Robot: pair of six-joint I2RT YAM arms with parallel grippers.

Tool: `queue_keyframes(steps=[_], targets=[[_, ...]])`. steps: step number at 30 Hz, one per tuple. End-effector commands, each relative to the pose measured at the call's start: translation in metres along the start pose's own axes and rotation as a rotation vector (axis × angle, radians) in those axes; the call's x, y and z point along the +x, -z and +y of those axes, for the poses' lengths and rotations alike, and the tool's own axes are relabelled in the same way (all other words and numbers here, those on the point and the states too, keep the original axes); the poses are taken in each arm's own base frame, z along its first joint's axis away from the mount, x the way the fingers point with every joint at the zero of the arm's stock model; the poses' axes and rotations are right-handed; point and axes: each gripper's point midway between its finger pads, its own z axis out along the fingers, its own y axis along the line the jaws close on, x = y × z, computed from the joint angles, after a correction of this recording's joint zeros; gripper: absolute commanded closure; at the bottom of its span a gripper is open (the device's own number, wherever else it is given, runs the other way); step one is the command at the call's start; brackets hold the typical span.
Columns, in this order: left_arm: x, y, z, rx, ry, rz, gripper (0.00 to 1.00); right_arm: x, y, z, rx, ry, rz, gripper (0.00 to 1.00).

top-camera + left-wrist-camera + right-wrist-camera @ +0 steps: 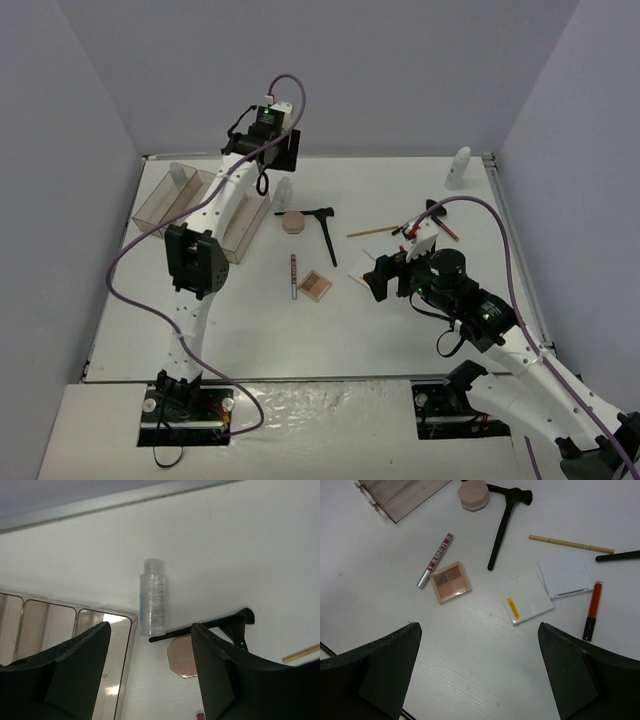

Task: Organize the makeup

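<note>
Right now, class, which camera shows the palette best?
The right wrist view: the palette lies whole and close, its four shades distinct. The top view shows it small, shades blurred; the left wrist view misses it.

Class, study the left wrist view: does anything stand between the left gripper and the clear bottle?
Nothing visible does. The clear bottle lies uncovered, framed by the open fingers of the left gripper. The tray and a black brush lie close beside its base, not over it.
</note>
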Motion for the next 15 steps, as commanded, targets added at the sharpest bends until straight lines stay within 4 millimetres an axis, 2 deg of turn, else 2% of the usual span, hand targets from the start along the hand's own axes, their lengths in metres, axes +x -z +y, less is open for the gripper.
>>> queue_keyframes(steps=[1, 5, 10, 15], targets=[[0.015, 0.001, 0.009, -0.021, -0.025, 0.103, 0.4, -0.003, -0.006, 0.003, -0.012, -0.019, -0.014, 0.0], [0.019, -0.025, 0.003, -0.004, -0.002, 0.089, 0.47, 0.001, -0.009, 0.002, -0.01, -0.023, 0.001, 0.0], [0.03, -0.052, -0.008, 0.022, 0.032, 0.084, 0.49, 0.004, -0.01, 0.003, -0.013, -0.026, 0.007, 0.0], [0.047, -0.074, -0.006, -0.01, 0.04, 0.097, 0.49, 0.01, -0.01, 0.002, -0.014, -0.039, 0.014, 0.0]])
